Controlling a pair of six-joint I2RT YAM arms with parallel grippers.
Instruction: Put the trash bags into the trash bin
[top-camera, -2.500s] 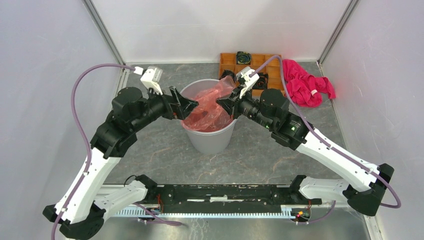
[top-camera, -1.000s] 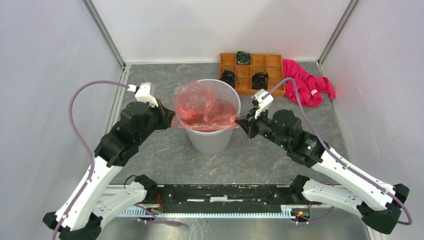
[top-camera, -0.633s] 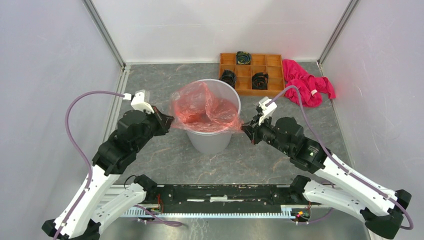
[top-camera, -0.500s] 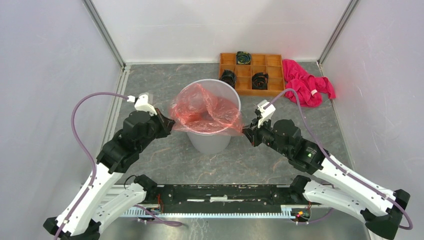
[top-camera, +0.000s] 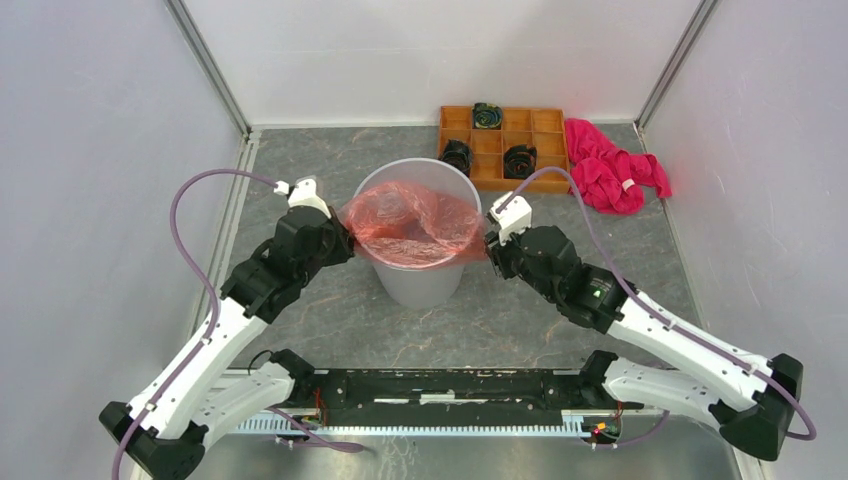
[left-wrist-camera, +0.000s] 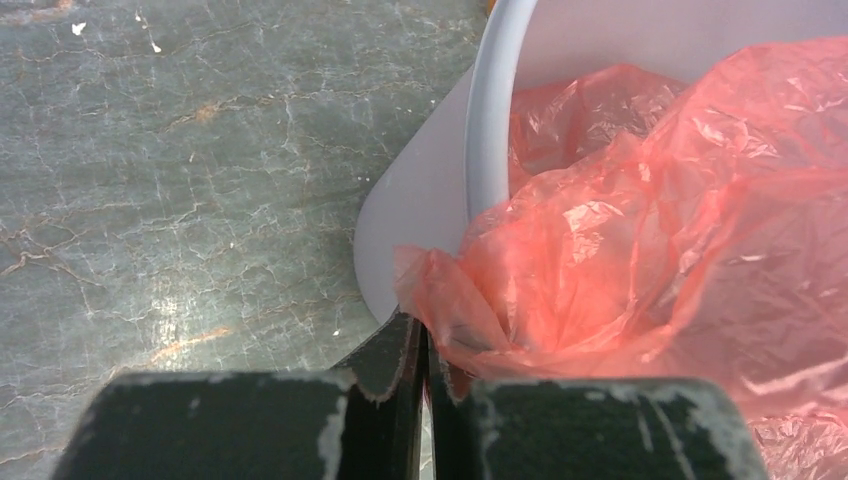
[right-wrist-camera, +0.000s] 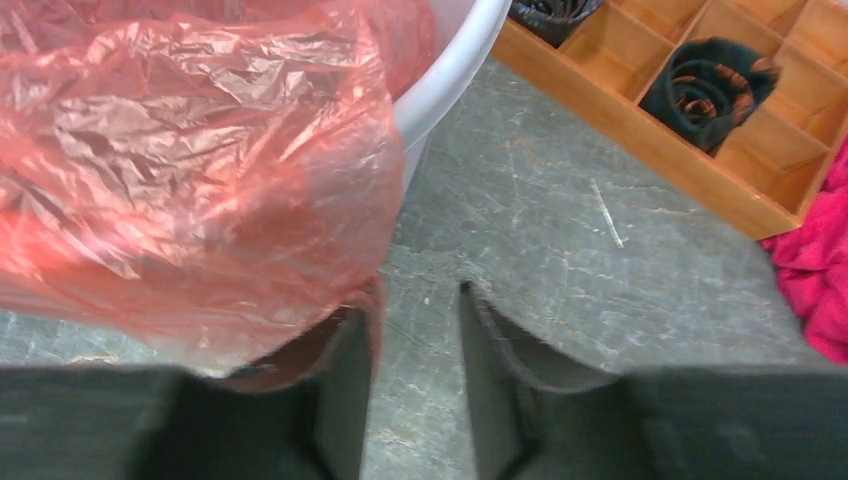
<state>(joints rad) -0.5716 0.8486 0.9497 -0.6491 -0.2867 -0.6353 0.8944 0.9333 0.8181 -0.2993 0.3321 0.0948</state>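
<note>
The bin (top-camera: 421, 286) stands upright in the middle of the table (top-camera: 300, 175), with its mouth up. The bag (top-camera: 415, 222) lies over this mouth, partly sunk inside, and covers nearly the whole opening. Only a strip of the inner wall shows, at 12 o'clock. Seen from above, the long axis of the bag runs from 9 o'clock to 3 o'clock. Each end passes over the rim and points outward to one gripper.

The left gripper (top-camera: 346, 238) is at 9 o'clock of the bin, just outside the rim. In the left wrist view its fingers (left-wrist-camera: 395, 352) are pressed together and pinch a corner of the bag, which is gathered there into a small crumpled point. From this corner the plastic goes up and over the rim.

The right gripper (top-camera: 488, 247) is at 3 o'clock of the bin, close to its wall. In the right wrist view its fingers are spread, and bare table shows in the gap. The edge of the bag hangs down outside the rim and lies against the finger nearer the bin.

The tray (top-camera: 548, 120) is at 1 o'clock of the bin, near the far wall, with dark rolls (top-camera: 520, 160) in three compartments. The cloth (top-camera: 610, 165) lies just beside the tray, at its 3 o'clock side.
</note>
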